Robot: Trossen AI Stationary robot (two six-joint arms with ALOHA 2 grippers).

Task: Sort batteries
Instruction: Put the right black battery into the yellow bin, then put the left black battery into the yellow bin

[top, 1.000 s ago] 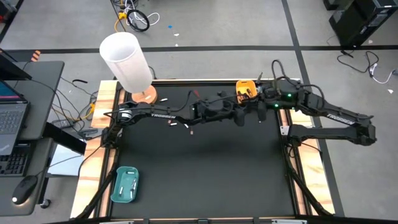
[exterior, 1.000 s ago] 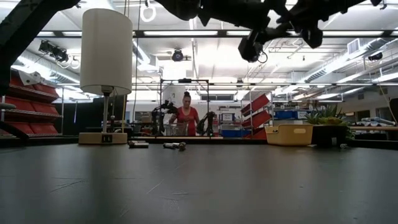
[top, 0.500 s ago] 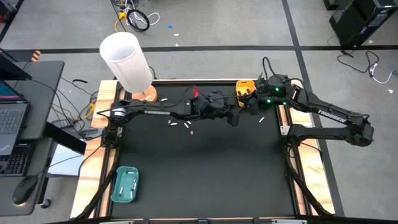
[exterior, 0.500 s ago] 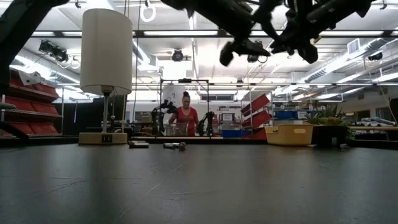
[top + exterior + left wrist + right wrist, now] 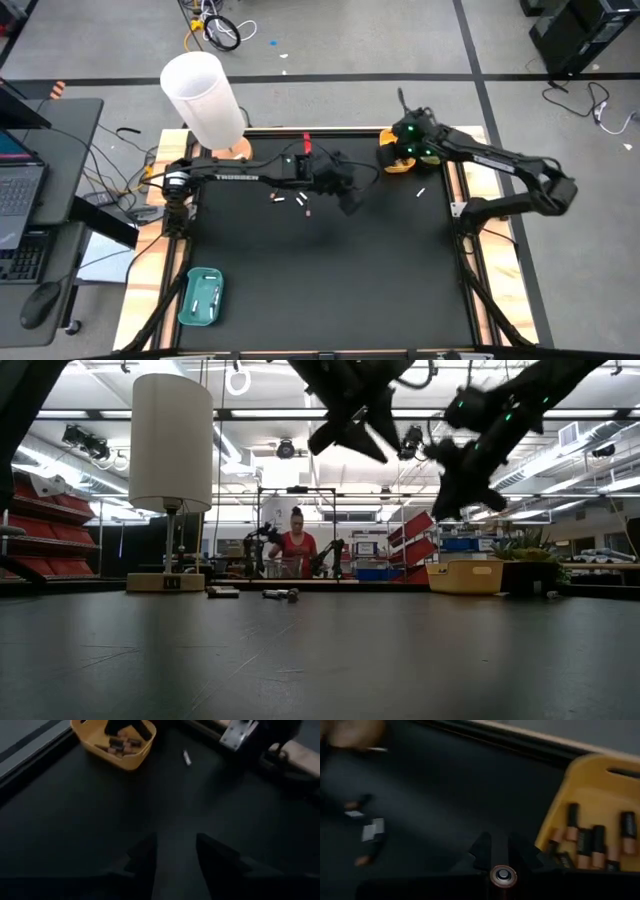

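Note:
My right gripper hangs over the yellow tray at the table's far right and is shut on a dark battery. Several dark batteries with copper ends lie in that tray. My left gripper stands open above the middle of the black mat, with nothing between its fingers. Loose batteries lie flat on the mat to its left. A single white battery lies near the yellow tray. The teal tray at the near left holds white batteries. My right gripper pinches the dark battery between its two fingers. The battery's copper-ringed end faces back toward the wrist, so the battery lies along the fingers. The fingers slant down toward the tray's near wall. The battery is clear of the mat and the tray.
A lamp with a white shade stands on its wooden foot at the far left corner. The right arm's base and bracket stand at the mat's right edge. Bare mat stretches from the middle to the near edge.
My right gripper has swung toward the far edge and come down over the yellow tray, staying shut on its battery. My left gripper has drawn back from the tray toward the table's left and has tipped, so it slants more steeply.

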